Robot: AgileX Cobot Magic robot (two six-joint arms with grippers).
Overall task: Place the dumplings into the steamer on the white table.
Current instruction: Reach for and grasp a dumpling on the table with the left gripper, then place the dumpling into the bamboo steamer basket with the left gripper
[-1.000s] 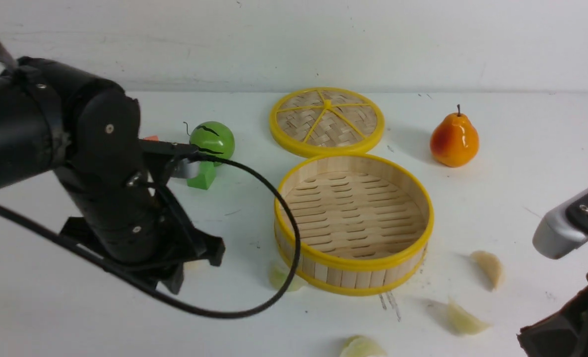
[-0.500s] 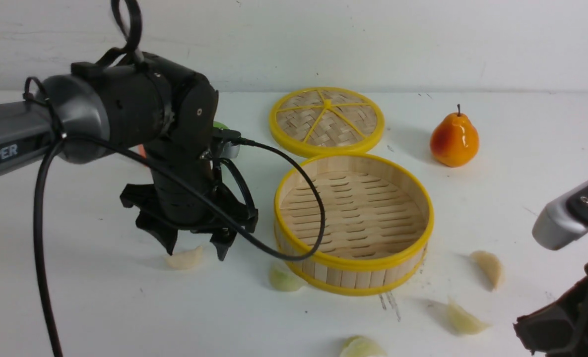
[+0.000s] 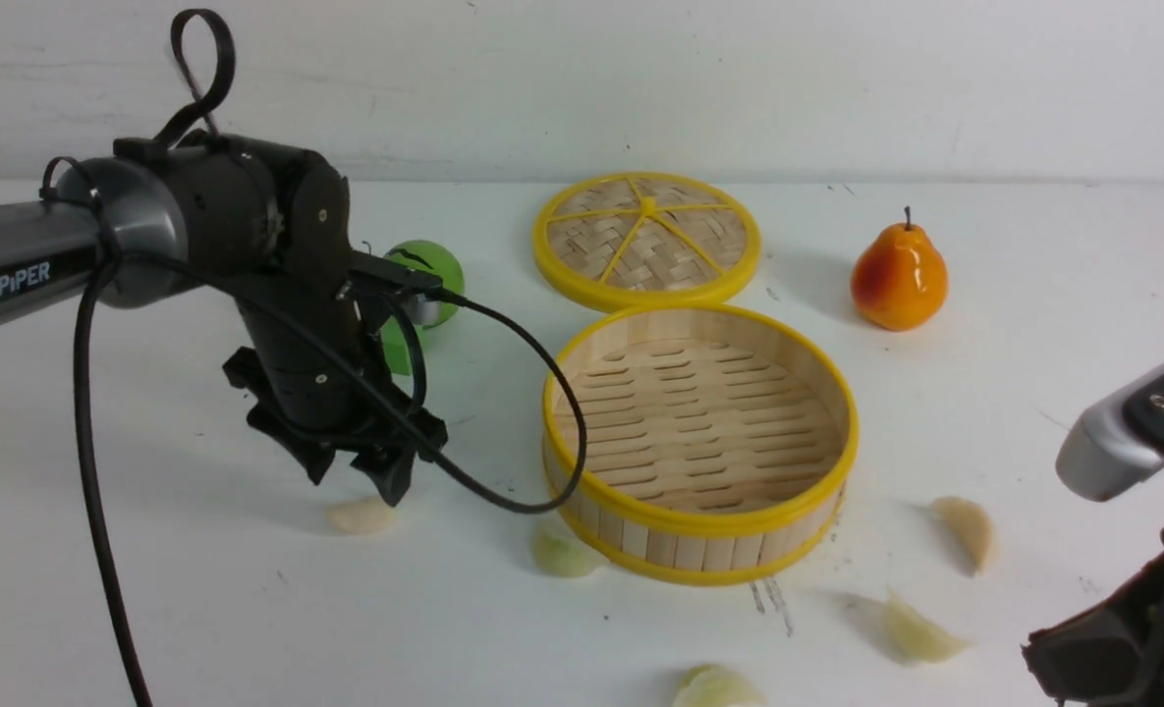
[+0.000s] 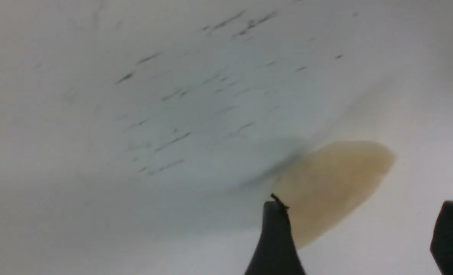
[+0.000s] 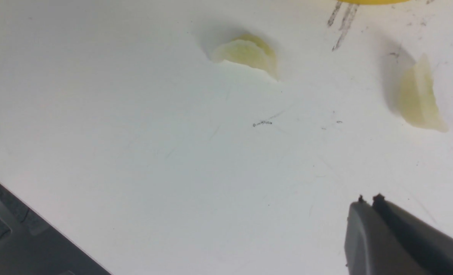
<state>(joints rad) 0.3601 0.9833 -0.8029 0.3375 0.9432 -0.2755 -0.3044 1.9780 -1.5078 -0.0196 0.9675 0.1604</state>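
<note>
The round bamboo steamer (image 3: 699, 522) stands empty in the middle of the white table (image 3: 198, 589). Several pale dumplings lie around it: one (image 3: 363, 515) to the left, one (image 3: 562, 555) against the steamer's front wall, and three at the front right (image 3: 965, 530), (image 3: 915, 633), (image 3: 714, 689). My left gripper (image 3: 356, 486) hovers open just above the leftmost dumpling (image 4: 333, 183), which lies by one fingertip (image 4: 276, 229), partly outside the gap. My right gripper (image 5: 367, 198) is shut and empty over bare table, with two dumplings (image 5: 249, 53), (image 5: 417, 99) beyond it.
The flat woven lid (image 3: 647, 239) lies behind the steamer. An orange pear (image 3: 899, 275) stands at the back right. A green ball (image 3: 424, 270) and a green block (image 3: 400, 344) sit behind my left arm, whose black cable (image 3: 503, 501) loops down beside the steamer.
My left arm swung down and back from the near left, its jaws opened, and it now hangs slightly left over the leftmost dumpling. The dumplings and the right arm have barely moved.
</note>
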